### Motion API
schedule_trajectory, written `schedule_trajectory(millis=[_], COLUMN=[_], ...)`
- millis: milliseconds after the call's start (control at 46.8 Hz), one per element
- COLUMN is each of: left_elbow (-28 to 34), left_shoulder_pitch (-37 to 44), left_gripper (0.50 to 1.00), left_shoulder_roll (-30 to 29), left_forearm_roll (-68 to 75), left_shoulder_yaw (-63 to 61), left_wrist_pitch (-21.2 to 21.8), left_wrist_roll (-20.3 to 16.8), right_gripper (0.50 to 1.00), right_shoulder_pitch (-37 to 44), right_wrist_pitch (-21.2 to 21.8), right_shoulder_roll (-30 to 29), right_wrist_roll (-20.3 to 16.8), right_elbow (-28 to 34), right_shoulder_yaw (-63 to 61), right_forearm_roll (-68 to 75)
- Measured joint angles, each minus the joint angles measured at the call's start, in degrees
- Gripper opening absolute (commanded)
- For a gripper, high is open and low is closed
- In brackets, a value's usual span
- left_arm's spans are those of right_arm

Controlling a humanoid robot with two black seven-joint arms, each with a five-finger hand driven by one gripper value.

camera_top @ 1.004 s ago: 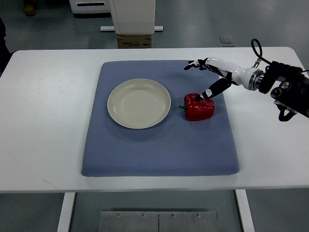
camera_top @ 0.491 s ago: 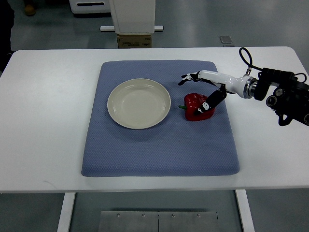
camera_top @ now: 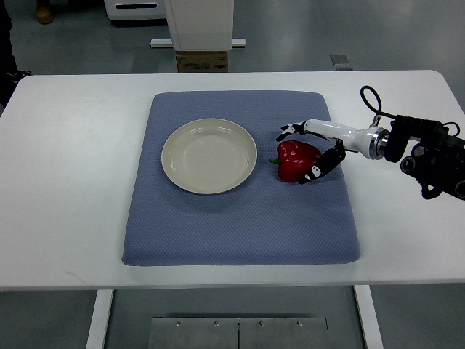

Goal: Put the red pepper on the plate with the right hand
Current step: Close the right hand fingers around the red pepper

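A red pepper (camera_top: 296,160) with a green stem lies on the blue mat (camera_top: 240,218), just right of an empty cream plate (camera_top: 209,155). My right hand (camera_top: 302,153) reaches in from the right and straddles the pepper. Its fingers (camera_top: 291,131) are spread over the pepper's far edge, and the dark thumb (camera_top: 317,171) sits at its near right side. The hand is open around the pepper, which rests on the mat. The left arm is not in view.
The mat lies on a white table (camera_top: 65,182). A cardboard box (camera_top: 202,62) and a white machine base stand behind the table's far edge. The right forearm and its cable (camera_top: 429,149) hang over the table's right side.
My right hand has moved toward the table's near side and come down from above and behind the pepper, so its fingers and thumb now flank it. The pepper and plate have not moved.
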State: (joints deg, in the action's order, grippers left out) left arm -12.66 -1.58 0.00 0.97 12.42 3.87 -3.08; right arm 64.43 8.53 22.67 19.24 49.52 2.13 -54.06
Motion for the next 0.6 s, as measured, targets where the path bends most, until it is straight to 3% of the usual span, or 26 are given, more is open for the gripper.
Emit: schedule_trajectory(millis=[342, 491, 598], left_elbow=[0.0, 0.0, 0.0], left_shoulder_pitch=[0.01, 0.0, 0.0], left_gripper=[1.0, 1.0, 1.0], left_shoulder_roll=[0.0, 0.0, 0.0], left_forearm_roll=[0.0, -0.01, -0.02], left_shoulder_yaw=[-0.03, -0.03, -0.03], left_wrist_pitch=[0.0, 0.0, 0.0], left_wrist_roll=[0.0, -0.01, 0.0], right_gripper=[0.964, 0.929, 0.872], right_shoulder_pitch=[-0.87, -1.04, -1.11], right_wrist_pitch=[-0.42, -0.42, -0.43], right_shoulder_roll=[-0.4, -0.52, -0.62], right_wrist_roll=[0.02, 0.02, 0.02], right_elbow=[-0.58, -0.65, -0.66], right_shoulder_yaw=[0.16, 0.16, 0.16], right_forearm_roll=[0.0, 0.0, 0.0])
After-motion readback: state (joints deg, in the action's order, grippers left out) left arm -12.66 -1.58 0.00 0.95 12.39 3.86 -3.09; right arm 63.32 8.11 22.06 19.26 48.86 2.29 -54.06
